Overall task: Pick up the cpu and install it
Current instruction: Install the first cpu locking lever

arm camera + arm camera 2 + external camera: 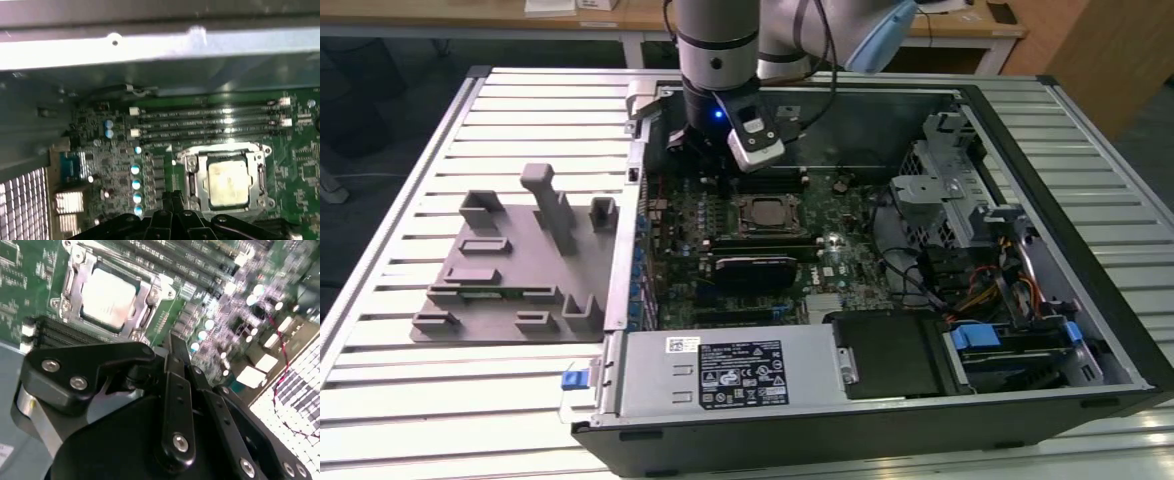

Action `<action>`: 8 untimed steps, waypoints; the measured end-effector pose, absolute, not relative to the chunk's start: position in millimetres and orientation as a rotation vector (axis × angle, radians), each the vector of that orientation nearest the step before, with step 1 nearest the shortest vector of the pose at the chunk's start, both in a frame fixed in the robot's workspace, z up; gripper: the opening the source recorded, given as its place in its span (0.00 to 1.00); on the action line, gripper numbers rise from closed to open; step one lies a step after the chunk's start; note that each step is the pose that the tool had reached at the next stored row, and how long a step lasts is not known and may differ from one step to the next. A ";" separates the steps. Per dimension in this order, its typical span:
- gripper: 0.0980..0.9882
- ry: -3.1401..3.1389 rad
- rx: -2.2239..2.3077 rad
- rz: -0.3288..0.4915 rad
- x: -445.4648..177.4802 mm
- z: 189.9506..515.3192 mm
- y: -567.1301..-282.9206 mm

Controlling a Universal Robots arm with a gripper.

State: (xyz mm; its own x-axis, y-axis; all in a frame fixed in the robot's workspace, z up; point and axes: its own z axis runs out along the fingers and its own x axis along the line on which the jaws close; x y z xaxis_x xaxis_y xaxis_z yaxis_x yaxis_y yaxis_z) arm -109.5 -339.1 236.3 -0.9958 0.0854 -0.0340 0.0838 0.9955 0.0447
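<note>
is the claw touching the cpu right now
Apart. In the second wrist view, green board shows between the claw and the cpu, which sits in its socket.

Exterior view: elevated, overlooking the open computer case on the counter. Both wrist views: close, facing down, sharing the motherboard socket.

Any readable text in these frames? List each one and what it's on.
Nothing can be quoted.
Black label on the power supply: print too small to read.
White sticker beside it: too small to read.
cpu top, in both wrist views: no legible marking.
Motherboard print: blurred, unreadable.
</note>
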 end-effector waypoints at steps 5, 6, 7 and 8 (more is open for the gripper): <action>0.01 3.099 0.132 0.104 -110.6 243.5 -339.1; 0.01 3.098 0.132 0.106 -110.8 245.4 -339.1; 0.01 3.096 0.132 0.109 -111.1 247.0 -339.1; 0.01 3.094 0.132 0.115 -111.6 247.7 -339.1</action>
State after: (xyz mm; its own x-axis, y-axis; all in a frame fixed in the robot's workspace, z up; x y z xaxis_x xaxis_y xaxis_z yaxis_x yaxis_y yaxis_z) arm -111.6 -339.1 247.7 -0.9955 0.0865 -0.0395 0.0833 0.9936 0.0757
